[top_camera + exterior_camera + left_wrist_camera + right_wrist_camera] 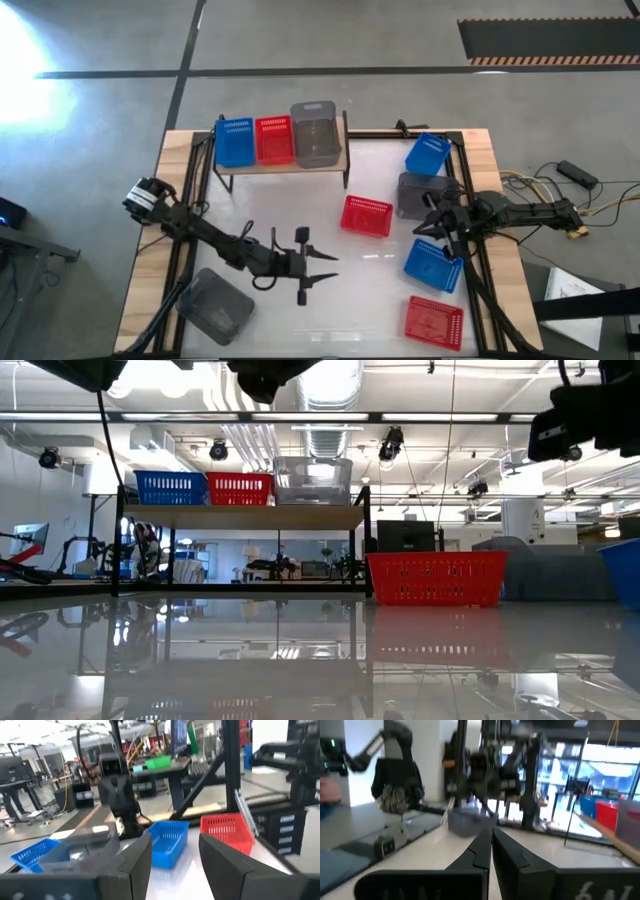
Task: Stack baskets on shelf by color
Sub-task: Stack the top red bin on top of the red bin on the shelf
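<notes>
The shelf (282, 166) stands at the table's far side and carries a blue basket (235, 142), a red one (274, 139) and a grey one (316, 133) side by side. On the table lie a red basket (366, 215), a grey one (418, 190), two blue ones (428, 153) (433, 263), another red one (434, 322) and a grey one (215, 305). My left gripper (328, 269) hovers open over the table's middle, holding nothing. My right gripper (420, 230) is shut and empty, raised between the grey basket and the nearer blue one.
The black frame rails (470, 250) run along the table's left and right sides. Bare white tabletop (300, 220) lies between the shelf and my left gripper. In the left wrist view the right arm (117, 785) stands behind the blue basket (167, 842).
</notes>
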`<state>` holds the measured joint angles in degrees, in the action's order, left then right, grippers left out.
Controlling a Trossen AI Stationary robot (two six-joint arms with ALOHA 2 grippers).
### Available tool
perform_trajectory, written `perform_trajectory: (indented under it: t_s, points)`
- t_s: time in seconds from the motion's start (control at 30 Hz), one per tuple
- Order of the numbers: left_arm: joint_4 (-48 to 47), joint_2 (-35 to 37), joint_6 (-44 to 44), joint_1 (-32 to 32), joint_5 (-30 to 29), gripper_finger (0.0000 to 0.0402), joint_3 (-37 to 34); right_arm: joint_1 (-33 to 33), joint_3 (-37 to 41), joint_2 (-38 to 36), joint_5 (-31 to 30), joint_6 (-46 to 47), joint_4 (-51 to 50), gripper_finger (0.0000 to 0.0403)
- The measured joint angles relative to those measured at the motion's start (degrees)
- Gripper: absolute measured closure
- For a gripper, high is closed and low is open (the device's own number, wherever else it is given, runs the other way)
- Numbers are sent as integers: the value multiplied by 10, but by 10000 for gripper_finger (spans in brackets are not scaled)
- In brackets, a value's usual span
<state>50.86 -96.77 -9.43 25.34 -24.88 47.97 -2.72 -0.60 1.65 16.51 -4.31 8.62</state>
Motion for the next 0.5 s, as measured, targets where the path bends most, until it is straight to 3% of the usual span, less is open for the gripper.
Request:
perform_trajectory:
  t_s: [0.17,0.33,0.5]
  points:
    - [-9,0,0,0,1,254,-3,-1,0,0,0,144,119,394]
    - [-11,2,0,2,1,254,-9,-4,0,10,-19,203,176,394]
    - [-27,18,0,3,-3,254,-21,-47,0,110,-91,213,178,394]
